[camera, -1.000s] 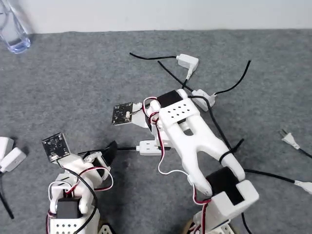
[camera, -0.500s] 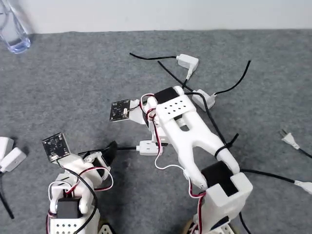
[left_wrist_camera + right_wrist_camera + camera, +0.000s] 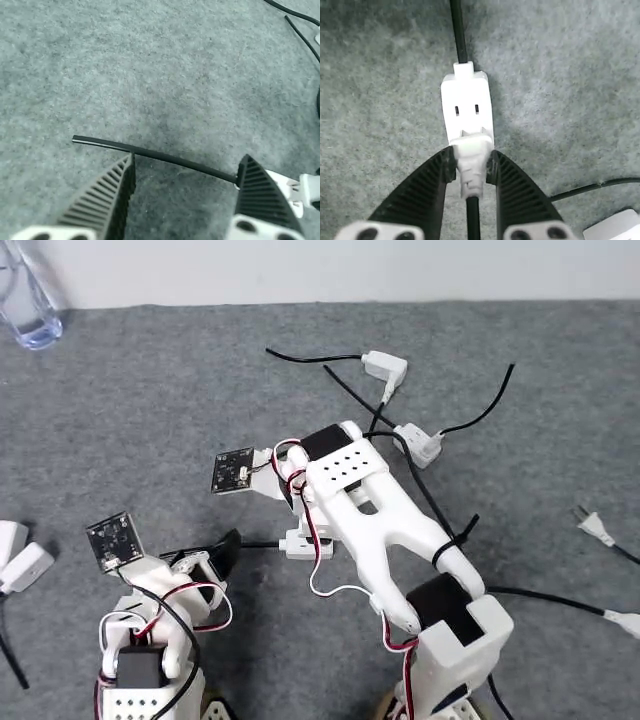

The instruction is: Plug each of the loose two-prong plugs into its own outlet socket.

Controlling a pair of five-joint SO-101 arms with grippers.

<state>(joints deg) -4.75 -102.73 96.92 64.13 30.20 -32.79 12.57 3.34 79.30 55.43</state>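
Right arm (image 3: 370,505) farther leftward than before, jaws tight on plug (image 3: 471,159), lengthwise toward outlet socket (image 3: 467,107); left jaws apart, empty.

You had no lettering, number or sign that could be read in any of these views. The white outlet socket (image 3: 466,107) showed you a plain face with two slots, and the white plug (image 3: 470,155) bore no mark you could make out. Any print on the small circuit board (image 3: 233,471) at an arm's wrist was too small to tell.
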